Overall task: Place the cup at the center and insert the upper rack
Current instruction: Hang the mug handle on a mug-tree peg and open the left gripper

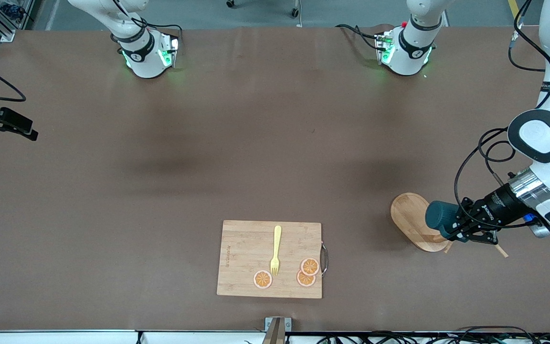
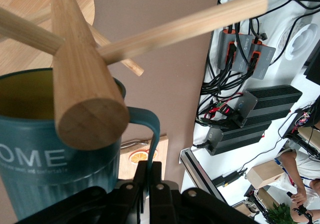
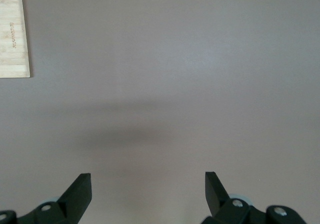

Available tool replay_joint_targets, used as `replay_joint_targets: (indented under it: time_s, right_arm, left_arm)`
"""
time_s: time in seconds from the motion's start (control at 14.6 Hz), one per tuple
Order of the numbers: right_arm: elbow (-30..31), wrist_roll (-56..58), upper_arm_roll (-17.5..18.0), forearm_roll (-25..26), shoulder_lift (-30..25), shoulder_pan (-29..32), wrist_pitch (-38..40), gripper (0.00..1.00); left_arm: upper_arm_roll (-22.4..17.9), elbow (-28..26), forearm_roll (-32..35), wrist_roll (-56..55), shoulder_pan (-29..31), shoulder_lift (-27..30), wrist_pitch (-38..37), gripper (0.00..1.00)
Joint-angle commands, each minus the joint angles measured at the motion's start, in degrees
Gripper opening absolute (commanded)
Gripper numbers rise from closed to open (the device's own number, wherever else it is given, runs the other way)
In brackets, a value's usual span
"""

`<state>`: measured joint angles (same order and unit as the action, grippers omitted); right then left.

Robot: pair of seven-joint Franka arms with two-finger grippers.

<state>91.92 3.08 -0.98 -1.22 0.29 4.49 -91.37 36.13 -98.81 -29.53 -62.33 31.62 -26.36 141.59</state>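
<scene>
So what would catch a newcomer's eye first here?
The left gripper, shut on the handle of the teal cup, holds it over the wooden rack at the left arm's end. Nearer the camera, a cutting board carries a yellow fork and orange slices.

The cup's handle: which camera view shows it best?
The left wrist view: the cup fills its lower left, its handle pinched in the left gripper. The front view shows mainly the cup's body over the upper rack. The right wrist view shows no cup.
</scene>
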Motion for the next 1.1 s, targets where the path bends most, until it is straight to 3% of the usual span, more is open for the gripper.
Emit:
replay_joint_targets:
  time_s: [0.0,0.14,0.21,0.41,0.62,0.82,1.03]
  right_arm:
    - [0.2,0.4,0.1,0.6,-0.9,0.0,0.6,1.00]
    - [0.2,0.5,0.1,0.6,-0.9,0.2,0.6,1.00]
    - [0.2,0.5,0.1,0.6,-0.9,0.3,0.6,1.00]
    - [0.2,0.5,0.1,0.6,-0.9,0.1,0.6,1.00]
    - [0.2,0.5,0.1,0.6,-0.9,0.1,0.6,1.00]
    - [0.2,0.5,0.1,0.6,-0.9,0.2,0.6,1.00]
    - [0.2,0.5,0.1,0.6,-0.9,0.1,0.6,1.00]
  left_arm:
    - [0.2,1.4,-0.8,1.7,0.2,-0.4,0.3,0.45]
    - [0.2,1.3,-0.6,2.9,0.1,-0.2,3.2,0.88]
    - [0.2,1.3,-0.6,2.9,0.1,-0.1,3.9,0.99]
    - [0.2,1.4,0.3,2.8,0.0,0.5,4.4,1.00]
    - [0.3,0.9,12.1,2.7,0.0,3.4,3.8,1.00]
    - [0.3,1.0,21.8,5.7,0.2,6.9,-2.3,0.99]
    - [0.3,1.3,27.4,18.4,2.6,9.3,-10.2,0.97]
